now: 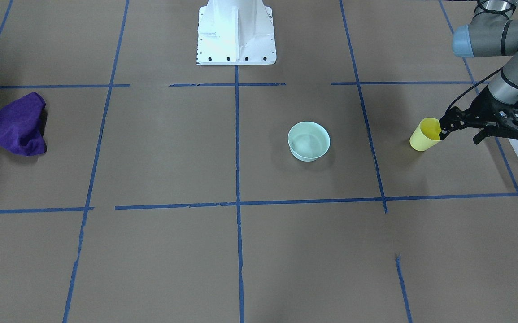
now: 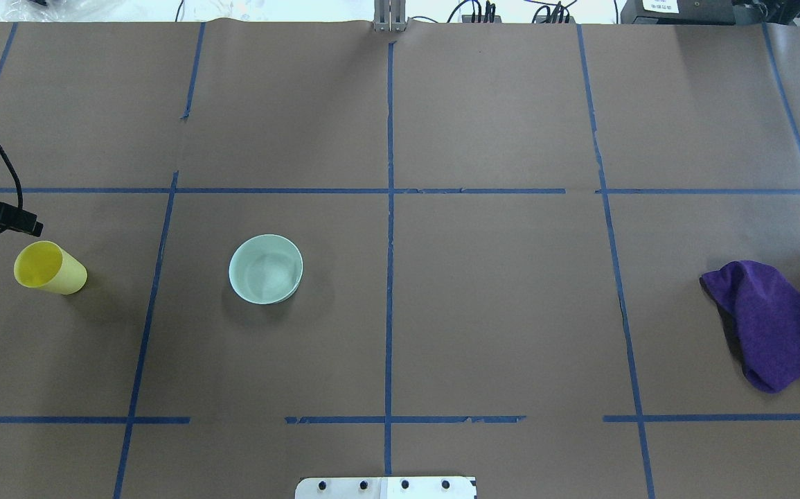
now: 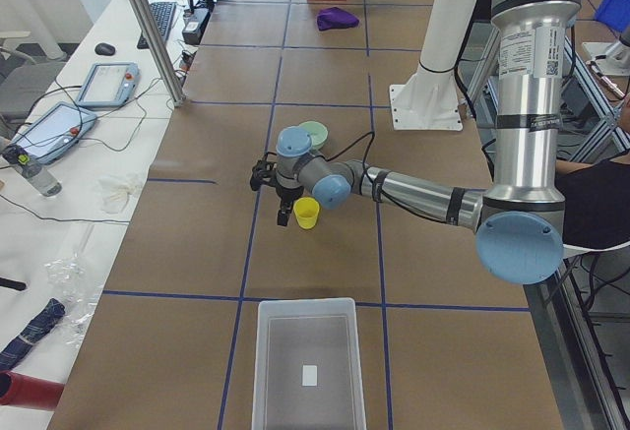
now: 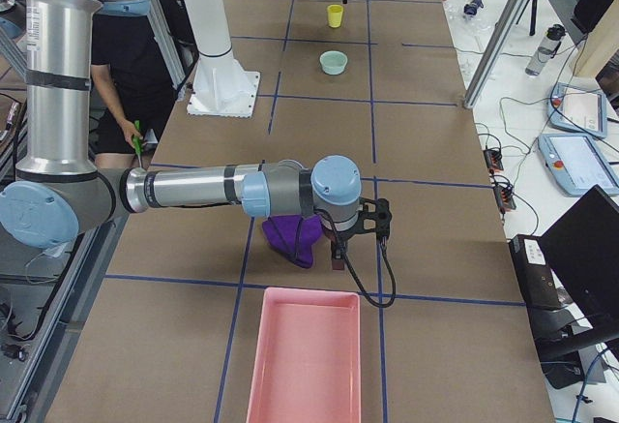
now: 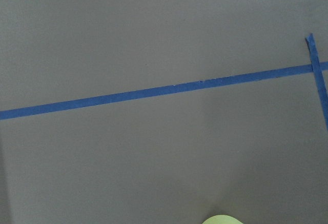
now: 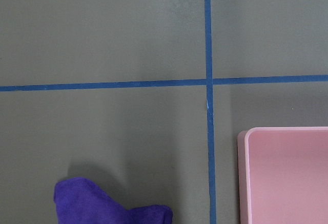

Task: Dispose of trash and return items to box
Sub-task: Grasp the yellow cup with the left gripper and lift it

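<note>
The yellow cup (image 1: 424, 135) stands upright on the brown table; it also shows in the overhead view (image 2: 50, 268) and as a sliver of rim at the bottom of the left wrist view (image 5: 223, 220). My left gripper (image 1: 459, 134) is open beside it, with one fingertip at the cup's rim; whether it touches the rim I cannot tell. The frosted box (image 3: 309, 361) lies empty at the table's left end, apart from the cup. My right gripper (image 4: 360, 239) hangs beside the purple cloth (image 4: 293, 234); I cannot tell whether it is open or shut.
A pale green bowl (image 2: 266, 269) stands near the table's middle. The purple cloth (image 2: 767, 322) lies crumpled at the right end, next to a pink tray (image 6: 287, 178). The white robot base (image 1: 236, 33) stands at the table's near edge.
</note>
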`<state>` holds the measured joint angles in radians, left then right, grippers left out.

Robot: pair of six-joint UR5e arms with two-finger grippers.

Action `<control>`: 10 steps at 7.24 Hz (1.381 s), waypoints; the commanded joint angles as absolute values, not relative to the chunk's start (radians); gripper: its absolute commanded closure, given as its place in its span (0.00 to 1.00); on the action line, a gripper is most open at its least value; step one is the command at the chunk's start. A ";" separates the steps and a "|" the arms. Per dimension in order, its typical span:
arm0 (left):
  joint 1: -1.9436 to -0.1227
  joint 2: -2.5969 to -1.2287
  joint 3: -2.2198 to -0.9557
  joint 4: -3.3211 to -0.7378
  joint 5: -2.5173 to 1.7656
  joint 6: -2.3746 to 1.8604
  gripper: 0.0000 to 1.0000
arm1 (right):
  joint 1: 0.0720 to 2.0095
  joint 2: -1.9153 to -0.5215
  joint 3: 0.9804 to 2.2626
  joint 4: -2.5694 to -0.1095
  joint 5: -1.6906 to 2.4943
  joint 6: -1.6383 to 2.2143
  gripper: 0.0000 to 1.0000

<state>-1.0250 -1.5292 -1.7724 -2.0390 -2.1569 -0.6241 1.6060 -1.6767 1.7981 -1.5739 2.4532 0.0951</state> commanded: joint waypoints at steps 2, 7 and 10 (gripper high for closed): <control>-0.962 -1.513 -1.773 -2.036 -2.157 -0.623 0.00 | 1.606 -1.677 1.798 -1.574 2.453 0.095 0.00; -0.937 -1.486 -1.769 -2.034 -2.160 -0.615 0.29 | 1.606 -1.677 1.798 -1.574 2.453 0.095 0.00; -0.939 -1.488 -1.772 -2.036 -2.160 -0.615 1.00 | 1.606 -1.678 1.798 -1.575 2.453 0.095 0.00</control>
